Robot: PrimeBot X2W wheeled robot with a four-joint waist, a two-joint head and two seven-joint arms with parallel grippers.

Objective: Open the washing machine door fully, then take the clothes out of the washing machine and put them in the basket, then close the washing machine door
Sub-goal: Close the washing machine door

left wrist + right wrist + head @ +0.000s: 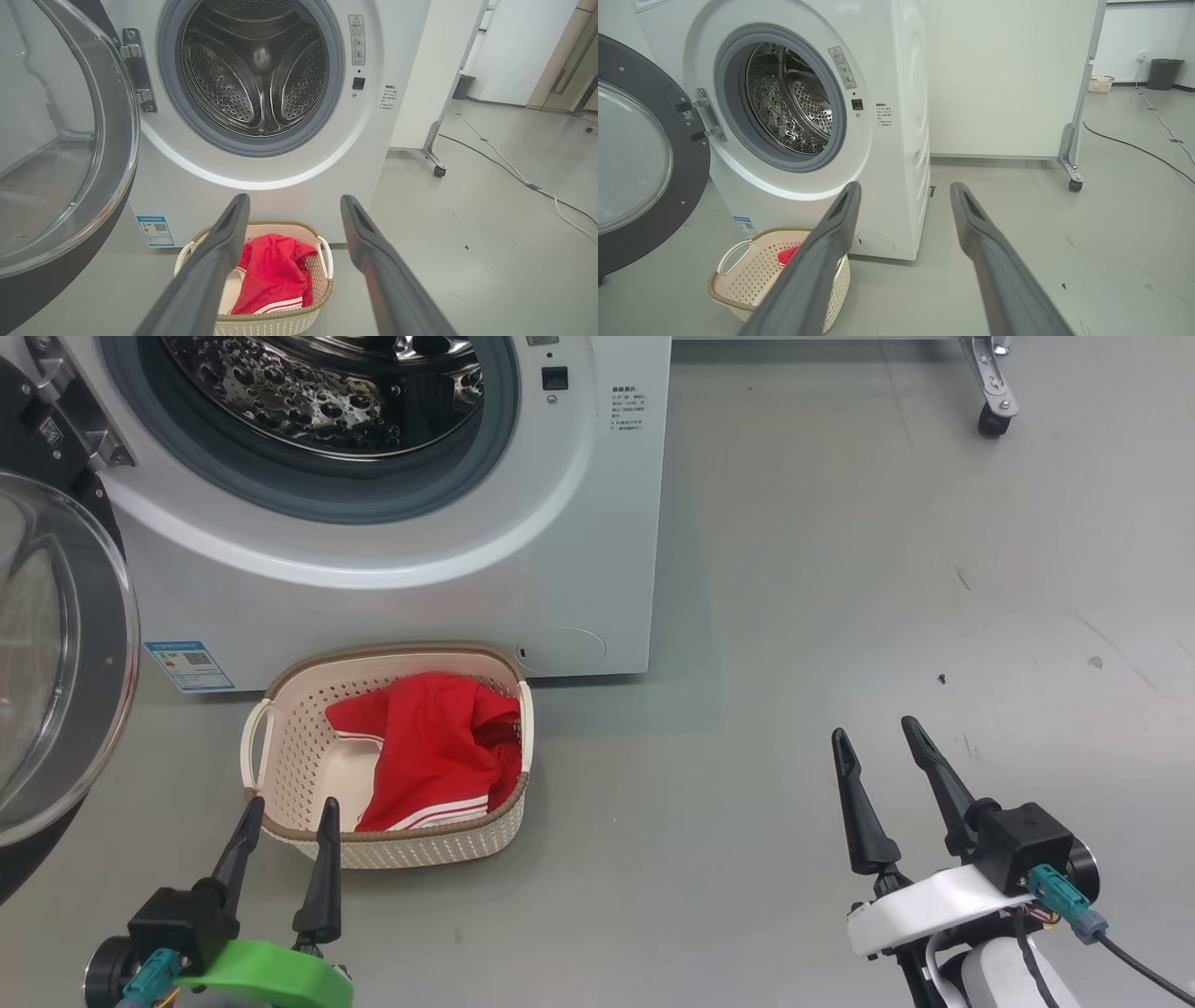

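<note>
**Red on cream, white beyond**

The clothes (pixel 425 751) are bright red, with thin red-and-white stripes along the hem nearest the left gripper (pixel 291 801), whose fingers (pixel 324 877) are dark grey. The basket (pixel 289 747) around them is cream, dotted with small holes, under a brown woven-look rim. Beyond those jaws the washing machine (pixel 597 523) is white, its gasket (pixel 169 70) grey, its drum (pixel 224 79) steel patterned with rows of perforations. A blue label (pixel 189 665) marks its lower corner. Left of the jaws, the washing machine door (pixel 691 158) is a black ring round clear glass. The left gripper's bracket (pixel 266 975) is green; the right gripper (pixel 875 726) has a white one. The floor (pixel 840 616) is plain grey.
</note>
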